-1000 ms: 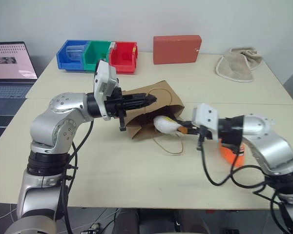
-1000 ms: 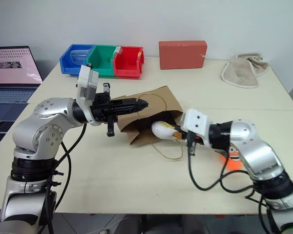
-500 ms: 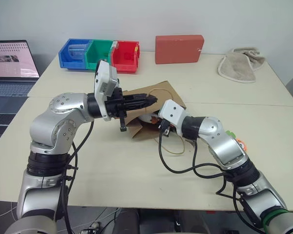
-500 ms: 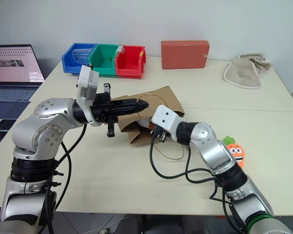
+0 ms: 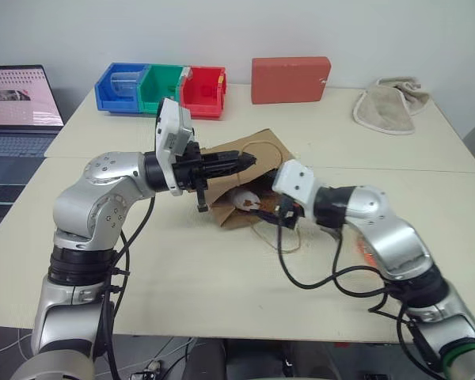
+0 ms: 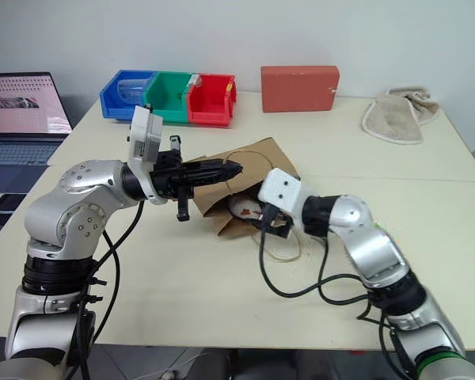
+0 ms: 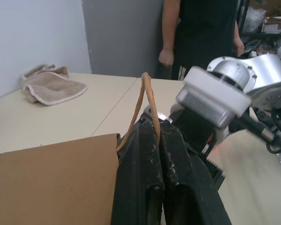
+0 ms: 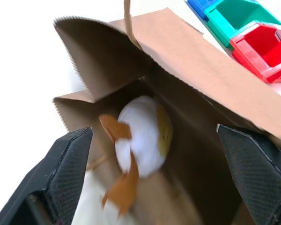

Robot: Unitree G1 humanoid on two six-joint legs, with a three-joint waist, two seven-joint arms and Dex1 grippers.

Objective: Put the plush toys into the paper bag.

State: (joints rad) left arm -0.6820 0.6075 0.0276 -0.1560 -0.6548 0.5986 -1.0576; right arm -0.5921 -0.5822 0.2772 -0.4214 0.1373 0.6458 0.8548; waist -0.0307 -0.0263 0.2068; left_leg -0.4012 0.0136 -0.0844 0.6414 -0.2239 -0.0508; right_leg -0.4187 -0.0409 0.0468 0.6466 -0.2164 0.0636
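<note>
The egg toy (image 8: pixel 143 136) sits inside the paper bag (image 5: pixel 257 154), which lies near the middle of the tabletop (image 5: pixel 182 277). Pull the right claw (image 8: pixel 150 187) out gently so the toy stays in. It is wide open, holding nothing. The left claw (image 5: pixel 241 162) is clenched on the bag's handle (image 7: pixel 143 101).

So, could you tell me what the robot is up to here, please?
It is packing plush toys into a paper bag lying on its side on the table. The left gripper is shut on the bag's handle, holding the mouth open. The right gripper, jaws wide, sits at the mouth, and the egg toy lies loose inside the bag. The carrot toy is on the table, behind the right arm.
</note>
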